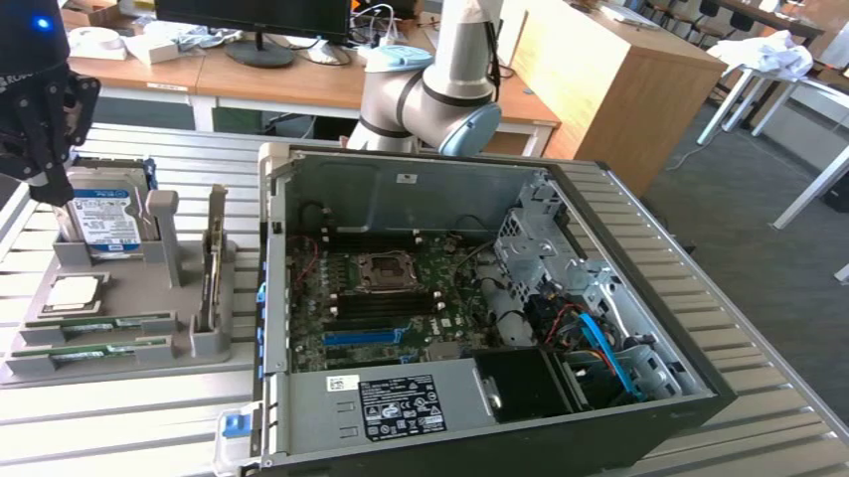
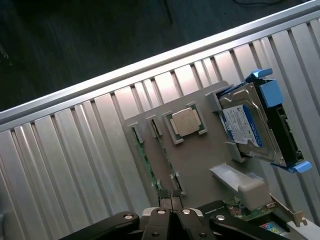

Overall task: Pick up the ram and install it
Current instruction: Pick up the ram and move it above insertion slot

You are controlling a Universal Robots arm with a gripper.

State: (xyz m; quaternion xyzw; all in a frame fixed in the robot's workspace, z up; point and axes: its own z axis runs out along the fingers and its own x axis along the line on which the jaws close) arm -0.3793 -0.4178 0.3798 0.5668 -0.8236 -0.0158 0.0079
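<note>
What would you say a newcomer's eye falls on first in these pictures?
Probably the open computer case in the middle of the exterior view, its motherboard laid bare. On the exterior view's left, a grey tray carries a blue-labelled hard drive, a processor chip and two ram sticks, with the arm's shut jaws hanging above it.

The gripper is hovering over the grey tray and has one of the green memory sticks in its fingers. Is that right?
Not quite. The gripper is over the grey tray, but its fingers are shut on nothing. The wrist view shows one ram stick and a second ram stick lying in their slots in the tray.
</note>
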